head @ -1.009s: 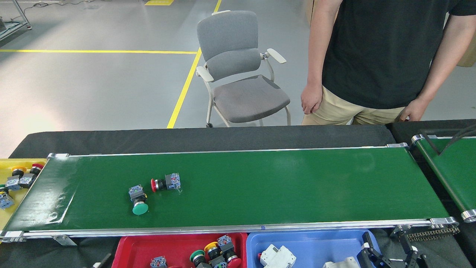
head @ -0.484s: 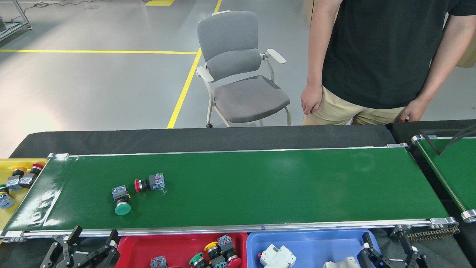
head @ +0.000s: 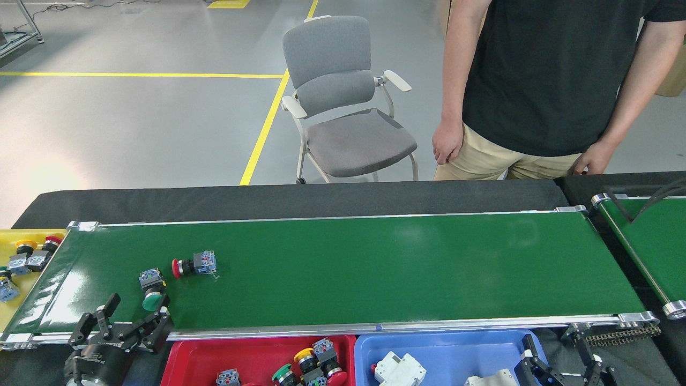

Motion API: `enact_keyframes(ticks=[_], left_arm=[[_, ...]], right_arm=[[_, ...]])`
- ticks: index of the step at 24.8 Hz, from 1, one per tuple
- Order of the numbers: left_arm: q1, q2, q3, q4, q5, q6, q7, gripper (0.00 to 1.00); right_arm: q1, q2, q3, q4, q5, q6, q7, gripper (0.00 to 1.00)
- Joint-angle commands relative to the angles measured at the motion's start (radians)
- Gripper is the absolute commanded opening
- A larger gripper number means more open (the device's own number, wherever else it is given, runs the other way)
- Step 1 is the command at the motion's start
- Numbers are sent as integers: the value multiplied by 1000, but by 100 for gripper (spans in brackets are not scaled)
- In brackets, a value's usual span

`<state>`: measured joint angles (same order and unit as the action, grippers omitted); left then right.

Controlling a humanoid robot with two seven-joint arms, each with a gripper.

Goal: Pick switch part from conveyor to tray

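Nearest, the red tray and blue tray are sitting below the conveyor's near rail, the red one holding several switch parts. The right gripper is showing at the bottom edge beside the blue tray; its jaws stand wide open, holding nothing. The left gripper is hovering over the near-left corner of the conveyor, jaws spread, gripping nothing. A green-capped switch part is lying just beyond its fingertips, a red-capped switch part slightly farther in. Beyond the far rail, a person is standing near a grey chair.
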<state>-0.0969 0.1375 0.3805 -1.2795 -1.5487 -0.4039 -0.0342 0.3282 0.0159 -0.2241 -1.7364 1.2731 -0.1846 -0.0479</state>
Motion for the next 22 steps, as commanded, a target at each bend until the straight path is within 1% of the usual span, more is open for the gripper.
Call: enact_keyframes(ticks=[1,3,5,6,7,8,9,10,11,13,15,18,21,22], left_arm=[[-53,21,-20,46,-2,42,2,100],[-93,44,-43,109,-2,57,4,94],[-109,59,-55,152,-2,62,4,79],[-116,60,-58,169,-1,59,7,64],[-118,63,-61,178,1,50,10,46],[-116,63,-63,180,1,47,11,32],[-115,65,-64,180,1,45,13,27],[-109,65,-77,180,4,43,13,20],[-101,65,-84,175,7,43,16,15],[-78,65,-89,150,13,28,36,10],[-32,60,-83,75,24,-33,53,9],[95,60,-78,-98,62,-148,53,9],[279,59,-80,-288,136,-335,51,12],[331,51,-78,-340,141,-381,51,13]], right_arm=[[0,-5,-4,-9,-3,1,-7,99],[0,-5,-4,-9,-3,1,-7,99],[0,-5,-4,-9,-3,1,-7,99],[0,-5,-4,-9,-1,1,-7,99],[0,-5,-4,-11,-1,1,-7,99],[0,-7,-4,-9,-1,1,-9,99],[0,-7,-4,-9,-1,1,-9,99],[0,-7,-4,-11,-3,1,-12,99],[2,-7,-4,-9,-1,1,-15,99],[2,-7,-4,-11,-3,1,-17,99],[2,-7,-4,-11,-1,1,-17,99],[3,-7,-4,-11,-1,2,-17,99],[3,-7,-4,-11,-1,2,-17,99],[2,-7,-4,-11,-3,2,-17,99]])
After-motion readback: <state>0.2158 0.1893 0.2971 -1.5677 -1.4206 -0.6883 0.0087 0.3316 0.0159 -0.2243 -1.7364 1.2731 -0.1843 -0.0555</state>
